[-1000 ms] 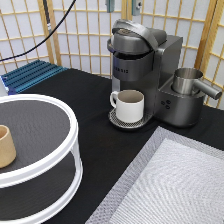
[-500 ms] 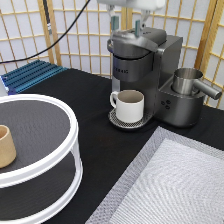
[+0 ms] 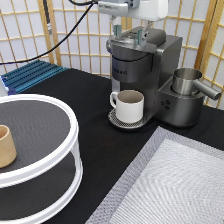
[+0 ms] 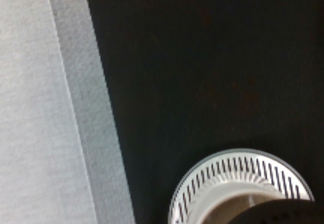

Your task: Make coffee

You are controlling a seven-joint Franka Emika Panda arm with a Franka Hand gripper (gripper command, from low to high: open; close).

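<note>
My gripper [image 3: 129, 32] hangs at the exterior view's top, right above the lid of the dark grey coffee machine [image 3: 150, 65]. Its fingers stand apart, one at each side of the lid's top, with nothing between them. A cream-white mug [image 3: 130, 105] stands on the machine's round drip tray [image 3: 116, 121] under the spout. The wrist view looks down past the slotted drip tray [image 4: 234, 170] onto the black table [image 4: 204, 75]. The coffee is out of view.
A steel jug [image 3: 186, 80] sits on the machine's right side. A white two-tier round stand [image 3: 60, 165] fills the exterior view's left, with a tan wooden cup [image 3: 6, 146] on it. A grey mat [image 3: 170, 185] covers the bottom right. A blue rack [image 3: 30, 75] lies behind.
The gripper has come down into view from the exterior view's top and now sits just over the machine's lid. Mug and cup have not moved.
</note>
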